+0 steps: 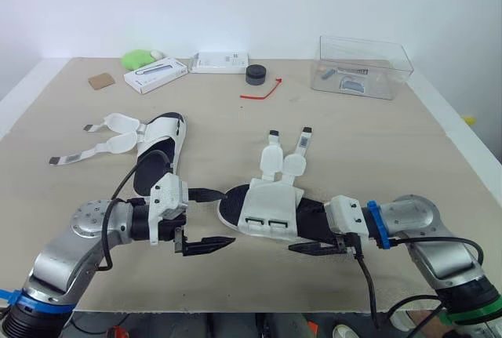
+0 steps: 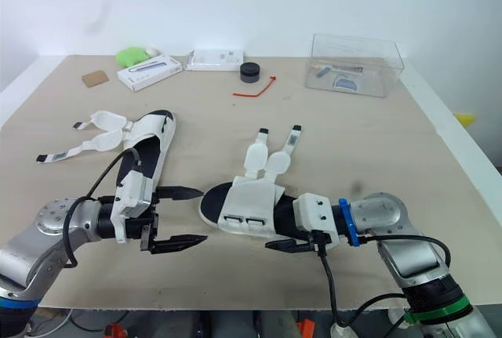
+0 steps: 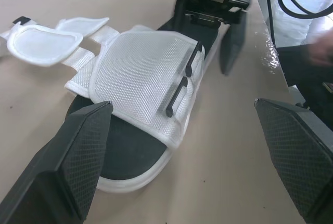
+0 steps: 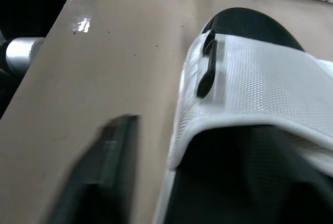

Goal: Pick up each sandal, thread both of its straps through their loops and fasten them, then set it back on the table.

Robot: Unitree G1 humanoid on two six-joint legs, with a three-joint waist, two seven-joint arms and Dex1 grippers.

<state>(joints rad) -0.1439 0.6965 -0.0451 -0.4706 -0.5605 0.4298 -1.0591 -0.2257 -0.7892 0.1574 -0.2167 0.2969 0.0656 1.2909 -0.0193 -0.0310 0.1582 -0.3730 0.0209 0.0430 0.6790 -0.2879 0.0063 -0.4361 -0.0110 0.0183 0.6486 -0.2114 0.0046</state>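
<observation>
Near sandal [image 1: 267,211] close to near edge of desk [image 1: 376,142]; left gripper [image 1: 227,217] jaws apart at toe; right gripper [image 1: 302,236] jaws apart astride heel.

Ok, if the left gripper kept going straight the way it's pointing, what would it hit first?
Most likely the toe end of the nearer sandal, which lies just ahead of the left gripper. The open jaws look lined up to pass on either side of that end, though depth is hard to judge.
</observation>
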